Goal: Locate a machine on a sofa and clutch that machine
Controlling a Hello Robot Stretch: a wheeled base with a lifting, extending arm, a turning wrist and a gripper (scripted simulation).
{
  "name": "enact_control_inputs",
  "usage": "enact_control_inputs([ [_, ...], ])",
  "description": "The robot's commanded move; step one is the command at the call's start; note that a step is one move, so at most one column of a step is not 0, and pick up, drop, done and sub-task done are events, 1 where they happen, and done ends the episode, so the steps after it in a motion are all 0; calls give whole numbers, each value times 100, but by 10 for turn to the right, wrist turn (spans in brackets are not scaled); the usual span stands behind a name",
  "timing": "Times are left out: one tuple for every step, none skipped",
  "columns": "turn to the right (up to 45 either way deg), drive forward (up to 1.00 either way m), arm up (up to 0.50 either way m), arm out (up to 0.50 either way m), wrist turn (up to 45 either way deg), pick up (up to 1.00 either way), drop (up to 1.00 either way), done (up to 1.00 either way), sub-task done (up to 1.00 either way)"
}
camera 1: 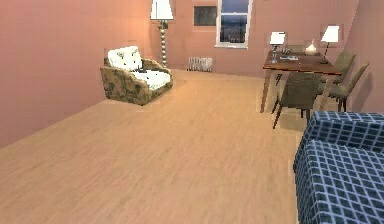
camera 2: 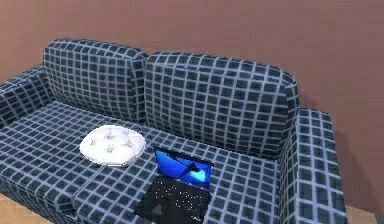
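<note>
A dark blue checked sofa [camera 2: 215, 100] stretches across the arm side view, and its end shows again as a blue checked sofa [camera 1: 340, 160] at the forward view's right edge. On its seat lies an open laptop [camera 2: 180, 185] with a bright blue screen and a black keyboard, near the bottom middle. Left of the laptop rests a round white cushion [camera 2: 113, 145].
A patterned armchair [camera 1: 135, 75] with white cushions stands by the far pink wall beside a floor lamp [camera 1: 162, 30]. At the far right are a wooden desk [camera 1: 300, 68] with two lamps and chairs [camera 1: 297, 95]. Wide wooden floor [camera 1: 170, 140] lies between.
</note>
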Motion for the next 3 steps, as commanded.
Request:
enact_control_inputs([
  [0, 0, 0, 12, 0, 0, 0, 0, 0],
  [0, 0, 0, 0, 450, 0, 0, 0, 0],
  [0, 0, 0, 0, 450, 0, 0, 0, 0],
])
